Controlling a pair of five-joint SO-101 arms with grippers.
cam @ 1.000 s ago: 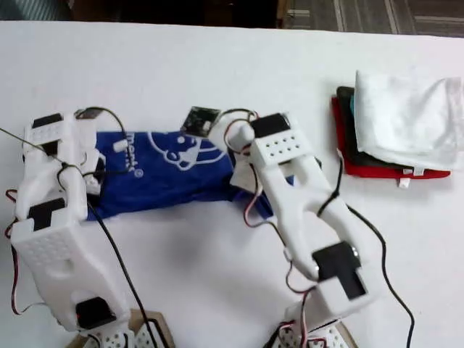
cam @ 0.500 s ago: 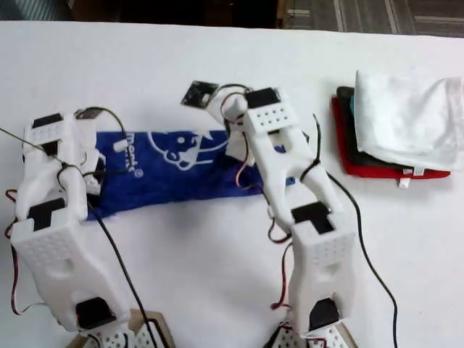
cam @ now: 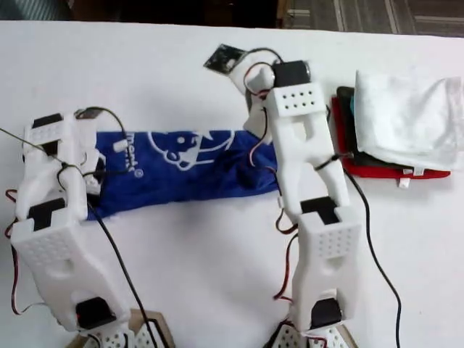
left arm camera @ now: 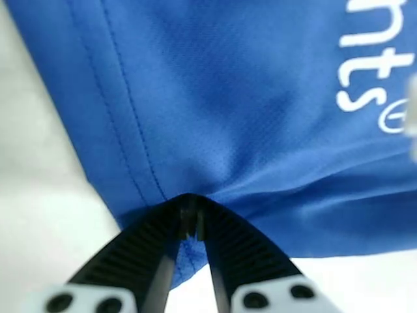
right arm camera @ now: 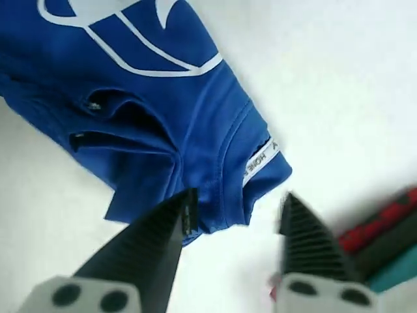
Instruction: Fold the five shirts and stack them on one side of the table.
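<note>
The left gripper (left arm camera: pixel 192 218) was pinched tight on the edge of the blue shirt (left arm camera: pixel 228 98), which lay in a long strip on the table (cam: pixel 145 58). The right gripper (right arm camera: pixel 239 199) hung wide open over the collar end, holding nothing. The cloth looked soft, light and floppy, so a hem or corner seemed best to grab. The shirt had white letters (left arm camera: pixel 365 72) and a small white tag (right arm camera: pixel 260 156). The folded stack (cam: pixel 399 127) sat near the right arm.

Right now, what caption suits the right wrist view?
Open right gripper hovers over the blue shirt near its collar, folded stack beside.
</note>
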